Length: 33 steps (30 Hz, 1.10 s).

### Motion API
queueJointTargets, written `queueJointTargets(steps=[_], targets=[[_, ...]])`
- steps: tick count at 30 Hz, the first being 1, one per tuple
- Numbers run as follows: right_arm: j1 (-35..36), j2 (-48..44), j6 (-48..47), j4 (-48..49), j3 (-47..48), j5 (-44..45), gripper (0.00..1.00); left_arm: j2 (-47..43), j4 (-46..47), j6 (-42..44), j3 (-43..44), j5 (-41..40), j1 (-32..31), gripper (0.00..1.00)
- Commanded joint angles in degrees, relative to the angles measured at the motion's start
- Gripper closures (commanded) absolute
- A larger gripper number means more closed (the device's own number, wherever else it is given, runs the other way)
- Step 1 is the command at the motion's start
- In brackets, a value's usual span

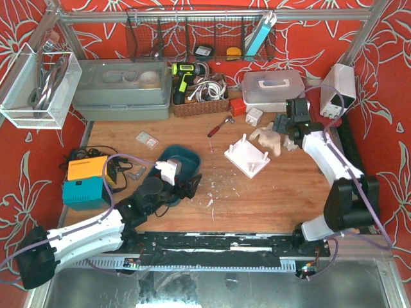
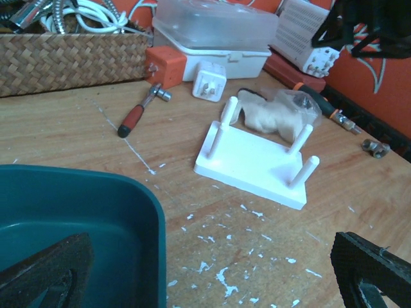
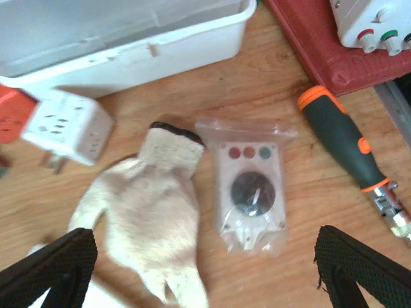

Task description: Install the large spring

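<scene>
A white base plate with four upright pegs (image 1: 247,157) lies on the wooden table right of centre, and it also shows in the left wrist view (image 2: 257,163). I can make out no large spring in any view. My left gripper (image 1: 192,186) is open and empty, well above the table over the edge of the teal bin (image 1: 183,163), whose rim (image 2: 138,199) is at its left finger. My right gripper (image 1: 288,136) is open and empty above a cream glove (image 3: 148,212) and a clear bag holding a white part with a black knob (image 3: 250,189).
A red-handled hammer (image 1: 219,125) and a white plug adapter (image 1: 254,117) lie behind the plate. A clear lidded box (image 1: 273,86), a wicker basket (image 1: 199,102) and a grey tub (image 1: 122,90) line the back. An orange-tipped screwdriver (image 3: 343,144) lies right of the bag. Orange and teal boxes (image 1: 87,179) sit at the left.
</scene>
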Motion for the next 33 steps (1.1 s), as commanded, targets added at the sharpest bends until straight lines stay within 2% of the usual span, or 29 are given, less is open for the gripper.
queueJointTargets(steps=[1,5,8,11,15,19,21,24,26,29,33], targets=[[2.41,-8.09,1.04,-5.09,-3.31,-4.46,0.05,-1.47,-1.91,-0.40,1.22,-3.51,-0.40,0.00],[5.63,-14.87,0.85,-4.98,-7.17,-7.03,0.02,-2.85,-2.59,-1.65,1.03,-7.19,-0.40,0.00],[9.48,-20.07,-0.01,-4.50,-10.49,-6.55,0.01,-3.00,-4.90,-6.33,2.32,-11.36,-0.40,0.00],[13.33,-24.35,-0.53,-2.33,-15.12,-7.06,0.01,-0.37,-13.21,-15.41,6.03,-16.77,-0.12,0.00],[15.91,-28.74,-1.51,2.18,-21.39,-6.71,0.02,6.16,-26.23,-25.58,12.67,-19.74,1.30,0.00],[17.06,-30.83,-2.15,3.72,-24.30,-2.58,0.03,10.22,-33.52,-34.03,17.10,-18.70,3.25,0.01],[17.28,-31.89,-2.31,4.47,-25.23,-1.96,0.03,11.03,-36.12,-39.28,18.02,-18.92,3.67,0.08],[17.59,-33.24,-2.34,6.11,-27.00,-1.50,0.03,12.13,-42.67,-51.24,19.70,-18.63,5.23,0.28],[17.73,-33.67,-2.34,6.86,-27.97,-1.20,0.03,13.23,-46.14,-55.50,20.93,-17.08,6.45,0.36],[17.84,-33.27,-2.27,7.29,-28.29,-1.29,0.03,15.45,-49.03,-59.65,22.48,-15.98,7.31,0.45],[18.08,-32.22,-2.11,8.11,-28.53,-2.04,0.04,17.68,-49.14,-62.11,22.74,-15.16,7.51,0.49]])
